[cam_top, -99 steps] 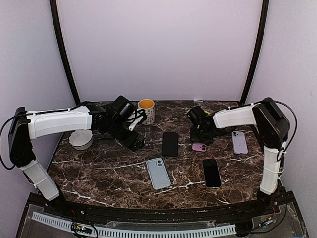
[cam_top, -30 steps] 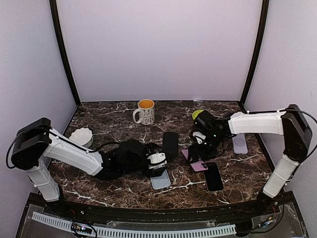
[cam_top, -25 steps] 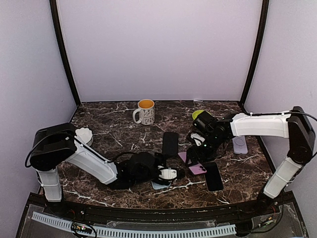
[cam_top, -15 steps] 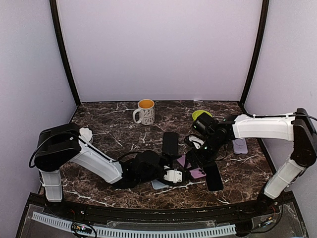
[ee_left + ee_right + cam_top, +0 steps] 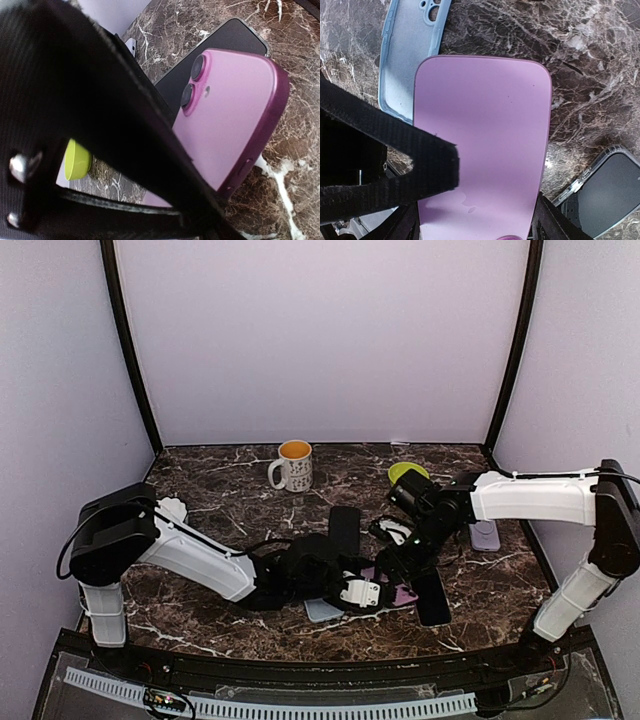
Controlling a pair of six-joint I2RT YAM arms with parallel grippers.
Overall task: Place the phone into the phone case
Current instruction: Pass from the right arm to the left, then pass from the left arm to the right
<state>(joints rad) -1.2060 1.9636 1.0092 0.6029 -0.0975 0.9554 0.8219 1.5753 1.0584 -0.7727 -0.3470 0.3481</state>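
Note:
The pink phone (image 5: 485, 135) hangs back-up and tilted just above the table, its camera end toward the right arm (image 5: 235, 115). My right gripper (image 5: 477, 222) is shut on it, one finger on each long edge. The light blue phone case (image 5: 407, 65) lies hollow side up on the marble, beside and partly under the phone's far end (image 5: 320, 611). My left gripper (image 5: 362, 592) reaches in from the left. One of its black fingers (image 5: 385, 150) lies across the phone's back, and the other finger is hidden, so its grip cannot be judged.
A black phone in a clear case (image 5: 432, 598) lies right next to the pink phone. Another black phone (image 5: 343, 523) sits behind the grippers. A mug (image 5: 295, 465), a white bowl (image 5: 170, 510), a green object (image 5: 405, 472) and a lilac case (image 5: 485, 533) stand further back.
My left arm slid right along the front, over the blue case, to the pink phone, and its jaws narrowed. My right gripper carried the phone slightly forward and higher.

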